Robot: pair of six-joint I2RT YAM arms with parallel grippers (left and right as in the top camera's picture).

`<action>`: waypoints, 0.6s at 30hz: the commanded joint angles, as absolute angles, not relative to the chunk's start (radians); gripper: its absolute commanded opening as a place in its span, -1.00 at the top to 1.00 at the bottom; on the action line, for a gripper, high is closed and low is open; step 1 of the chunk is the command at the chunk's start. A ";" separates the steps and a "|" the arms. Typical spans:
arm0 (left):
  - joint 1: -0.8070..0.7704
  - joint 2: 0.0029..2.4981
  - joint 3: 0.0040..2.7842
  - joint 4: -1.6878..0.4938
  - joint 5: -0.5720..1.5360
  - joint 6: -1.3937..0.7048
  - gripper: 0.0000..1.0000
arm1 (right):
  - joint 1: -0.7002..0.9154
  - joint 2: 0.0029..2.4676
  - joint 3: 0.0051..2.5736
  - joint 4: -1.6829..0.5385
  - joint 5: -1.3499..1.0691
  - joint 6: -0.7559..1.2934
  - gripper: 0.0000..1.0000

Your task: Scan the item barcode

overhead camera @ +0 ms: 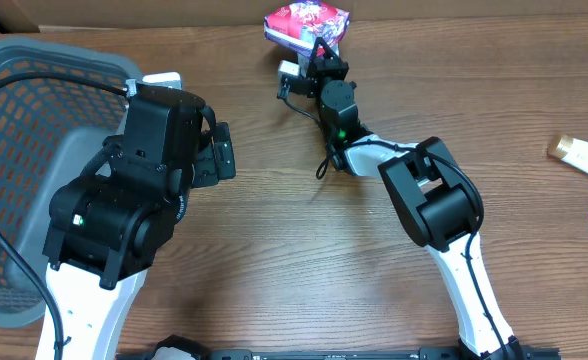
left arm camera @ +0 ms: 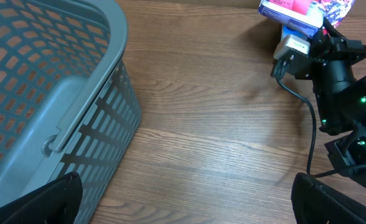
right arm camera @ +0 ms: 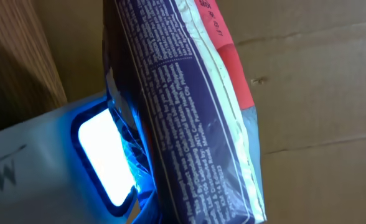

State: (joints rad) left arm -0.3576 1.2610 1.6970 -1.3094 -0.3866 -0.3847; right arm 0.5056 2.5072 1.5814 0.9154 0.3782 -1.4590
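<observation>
1. Near left, the left gripper point(overhead camera: 219, 150) hangs with its jaws wide apart and holds nothing. It is just right of the basket point(overhead camera: 69, 52) and seems to have no part in this step.
2. Across the mid worktop point(overhead camera: 274, 250), the right arm reaches toward the far edge.
3. At far centre, the right gripper point(overhead camera: 322, 50) is closed tight. Its fingers do not show in the wrist view, but the packet point(overhead camera: 307, 22) fills that view, so I judge it pinched on the packet's edge.
4. The packet sits edge-on just beside the scanner point(right arm camera: 102, 155), whose window glows blue.
5. The step in hand looks like presenting the packet to the scanner. Only small print shows and no barcode is visible. The next move likely calls for a firm grip and turning the packet until its barcode faces the window squarely.
</observation>
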 commanded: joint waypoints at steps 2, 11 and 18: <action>-0.352 1.256 1.716 -1.306 -0.399 -0.370 -0.99 | 0.508 2.474 1.584 0.909 0.418 -1.461 0.92; -0.352 1.256 1.716 -1.306 -0.399 -0.370 -1.00 | 0.484 2.324 1.584 0.857 0.493 -1.471 0.92; -0.352 1.256 1.716 -1.306 -0.399 -0.370 -0.99 | 0.466 2.224 1.584 0.839 0.613 -1.471 0.92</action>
